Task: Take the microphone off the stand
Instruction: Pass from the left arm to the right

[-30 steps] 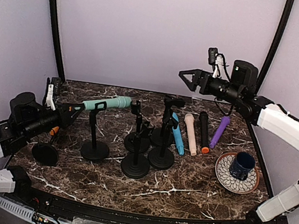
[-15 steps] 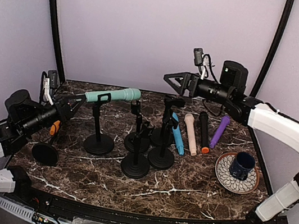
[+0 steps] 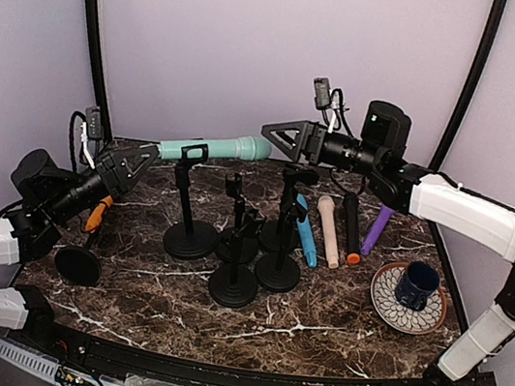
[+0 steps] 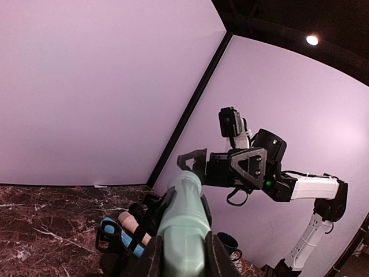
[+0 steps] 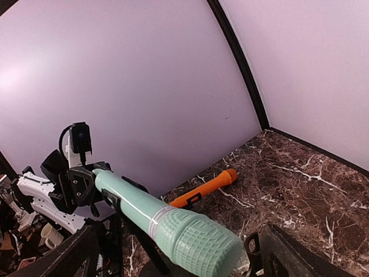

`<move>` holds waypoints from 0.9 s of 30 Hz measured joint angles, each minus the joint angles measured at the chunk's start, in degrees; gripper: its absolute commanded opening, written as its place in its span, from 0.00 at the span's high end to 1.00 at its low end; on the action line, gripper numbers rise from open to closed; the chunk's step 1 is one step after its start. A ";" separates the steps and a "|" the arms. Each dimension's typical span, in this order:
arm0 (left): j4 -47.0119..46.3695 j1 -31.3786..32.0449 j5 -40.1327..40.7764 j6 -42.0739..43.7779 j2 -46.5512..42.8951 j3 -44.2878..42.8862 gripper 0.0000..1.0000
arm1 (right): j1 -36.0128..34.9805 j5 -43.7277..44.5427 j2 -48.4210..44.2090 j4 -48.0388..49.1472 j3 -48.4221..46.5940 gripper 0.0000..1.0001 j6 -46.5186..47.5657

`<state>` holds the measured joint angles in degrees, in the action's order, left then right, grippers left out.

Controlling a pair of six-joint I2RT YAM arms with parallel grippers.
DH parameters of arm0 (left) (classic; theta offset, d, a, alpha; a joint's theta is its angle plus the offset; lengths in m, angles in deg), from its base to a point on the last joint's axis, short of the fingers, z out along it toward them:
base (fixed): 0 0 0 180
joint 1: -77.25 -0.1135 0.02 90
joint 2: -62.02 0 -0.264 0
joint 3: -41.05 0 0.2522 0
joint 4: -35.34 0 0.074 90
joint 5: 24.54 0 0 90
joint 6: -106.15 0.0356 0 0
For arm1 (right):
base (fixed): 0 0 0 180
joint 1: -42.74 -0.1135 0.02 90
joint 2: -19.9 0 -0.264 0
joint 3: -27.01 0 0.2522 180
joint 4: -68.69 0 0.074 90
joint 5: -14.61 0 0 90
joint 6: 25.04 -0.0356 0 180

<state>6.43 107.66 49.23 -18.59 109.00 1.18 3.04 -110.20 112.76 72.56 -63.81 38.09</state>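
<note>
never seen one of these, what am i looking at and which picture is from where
Two robot arms sit at a marble table. The wide picture comes from a fixed camera above and behind them; the other two come from a camera on each wrist. The left gripper is shut on the tail of a teal microphone, which sits clipped in a black stand. The right gripper is open, close to the microphone's head. Also on the table: empty stands, loose microphones in several colours, and a mug on a plate.
</note>
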 measured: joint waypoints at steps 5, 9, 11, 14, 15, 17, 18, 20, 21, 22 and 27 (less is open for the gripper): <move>-2.64 0.00 -1.51 -0.42 0.48 -0.90 1.00 | -0.52 0.81 2.91 0.72 -0.24 0.01 -2.58; -4.00 -0.02 -2.03 -0.39 0.59 -1.53 1.00 | -1.33 -0.44 5.51 1.97 -1.62 0.01 -4.63; -4.35 -0.04 -2.21 -0.37 0.63 -1.66 1.00 | -2.08 -1.68 6.43 2.64 -2.73 0.01 -5.42; -4.70 -0.04 -2.43 -0.22 0.63 -1.66 1.00 | -3.30 -3.69 6.91 4.74 -3.21 0.02 -7.30; -4.85 -0.04 -2.43 -0.17 0.63 -1.66 1.00 | -3.56 -4.46 6.93 5.62 -3.21 0.02 -8.17; -5.01 -0.04 -2.38 0.07 0.63 -1.66 1.00 | -3.89 -5.99 6.93 7.87 -3.19 0.02 -10.23; -5.07 -0.04 -2.38 0.24 0.63 -1.66 1.00 | -4.00 -6.19 6.93 8.20 -3.19 0.02 -10.56; -5.31 -0.04 -2.38 0.68 0.61 -1.66 1.00 | -4.09 -6.56 6.93 9.25 -3.15 0.02 -11.45; -5.31 -0.04 -2.36 0.76 0.61 -1.66 1.00 | -4.13 -6.62 6.93 9.40 -3.15 0.02 -11.67; -5.29 -0.02 -2.38 0.85 0.61 -1.66 1.00 | -4.11 -6.64 6.93 9.51 -3.13 0.02 -11.87; -5.68 -0.02 -2.19 0.87 0.63 -1.60 1.00 | -4.17 -6.99 6.93 9.84 -2.36 0.01 -12.66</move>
<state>0.75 107.64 47.04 -17.72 109.64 -0.42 -1.13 -117.20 119.69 82.39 -66.17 25.43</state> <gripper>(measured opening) 0.227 0.984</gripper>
